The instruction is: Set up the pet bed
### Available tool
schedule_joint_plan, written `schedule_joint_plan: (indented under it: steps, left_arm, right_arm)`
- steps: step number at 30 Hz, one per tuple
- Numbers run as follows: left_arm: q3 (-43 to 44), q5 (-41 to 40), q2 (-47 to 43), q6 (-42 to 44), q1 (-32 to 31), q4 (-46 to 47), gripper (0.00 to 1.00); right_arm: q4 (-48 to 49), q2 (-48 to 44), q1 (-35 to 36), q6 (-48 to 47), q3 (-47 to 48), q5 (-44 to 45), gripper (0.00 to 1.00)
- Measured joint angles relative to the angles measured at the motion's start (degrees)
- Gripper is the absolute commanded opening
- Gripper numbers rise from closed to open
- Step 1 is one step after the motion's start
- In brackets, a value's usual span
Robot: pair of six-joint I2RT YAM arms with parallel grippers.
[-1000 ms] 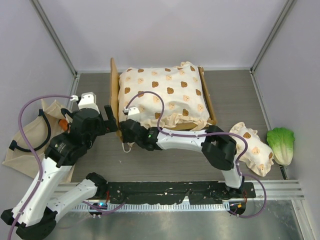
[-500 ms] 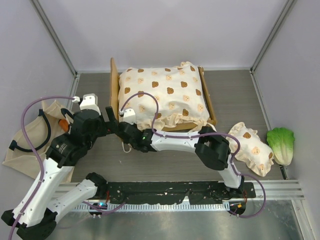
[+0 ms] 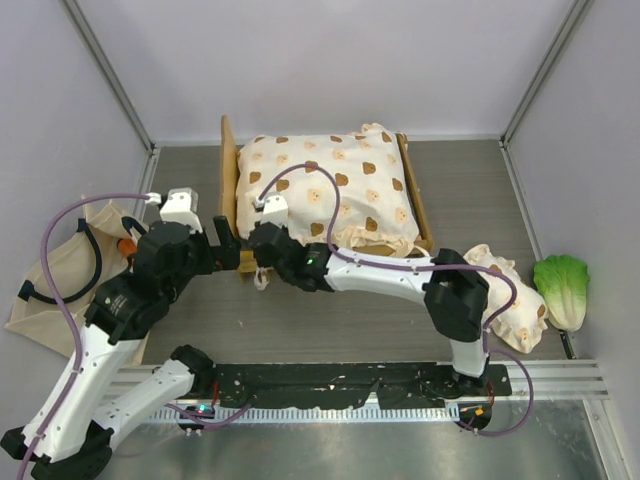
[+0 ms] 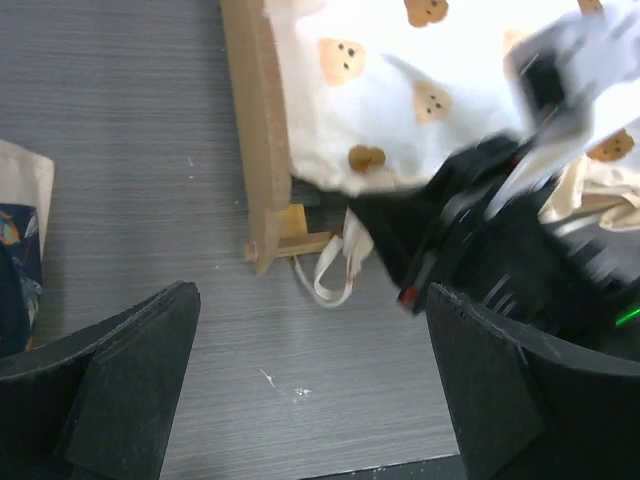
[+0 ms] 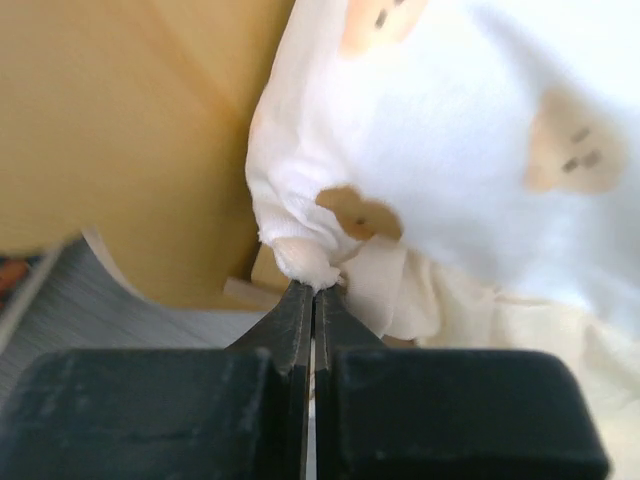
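Observation:
The pet bed (image 3: 228, 185) is a light-wood frame lying mid-table with its headboard to the left. Its cream bear-print cushion (image 3: 335, 190) lies on it. My right gripper (image 3: 262, 236) reaches across to the near-left corner, and in the right wrist view it (image 5: 315, 290) is shut, pinching the cushion's corner (image 5: 305, 258) against the wooden headboard (image 5: 150, 130). My left gripper (image 3: 228, 250) hovers just left of that corner; in the left wrist view it (image 4: 310, 310) is wide open over bare table, below the bed's leg (image 4: 262, 250) and a dangling cream tie (image 4: 330, 275).
A beige tote bag (image 3: 60, 270) with black handles lies at the left wall. A small bear-print pillow (image 3: 505, 300) and a green lettuce toy (image 3: 562, 288) lie at the right. Grey walls close in three sides.
My right gripper has closed on the cushion's corner and lifted up and slightly away from the headboard, drawing the cushion's near-left edge with it. The left gripper stayed open and edged closer.

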Motion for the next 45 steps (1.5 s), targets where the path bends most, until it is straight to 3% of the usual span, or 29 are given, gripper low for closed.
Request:
schedule_joint_plan:
  steps: [6, 13, 16, 29, 32, 34, 45]
  left_arm:
    - [0.0, 6.3, 0.7, 3.2, 0.0, 2.1, 1.0]
    - [-0.2, 15.5, 5.8, 6.9, 0.0, 7.9, 0.98]
    - [-0.8, 17.8, 9.4, 7.6, 0.0, 10.2, 0.84]
    - [-11.9, 19.6, 20.2, 4.8, -0.1, 22.7, 0.74]
    - [-13.2, 18.5, 20.5, 4.4, -0.1, 25.8, 0.75]
    - [-13.7, 18.0, 21.4, 4.3, -0.1, 28.0, 0.81]
    - [-15.1, 16.6, 30.3, 4.5, -0.1, 38.7, 0.86]
  right_arm:
    - [3.7, -6.1, -7.2, 0.0, 0.0, -4.7, 0.01]
    - [6.3, -6.6, -14.9, 0.7, -0.7, -13.1, 0.01]
    - [7.3, -6.6, -16.4, 1.1, -1.4, -16.2, 0.01]
    - [9.3, -6.6, -19.2, 1.9, -4.8, -22.8, 0.01]
    - [9.5, -6.6, -19.3, 1.9, -4.9, -23.3, 0.01]
    - [9.7, -6.6, -19.3, 1.9, -5.1, -23.5, 0.01]
    - [10.1, -6.6, -20.4, 2.4, -5.8, -24.0, 0.01]
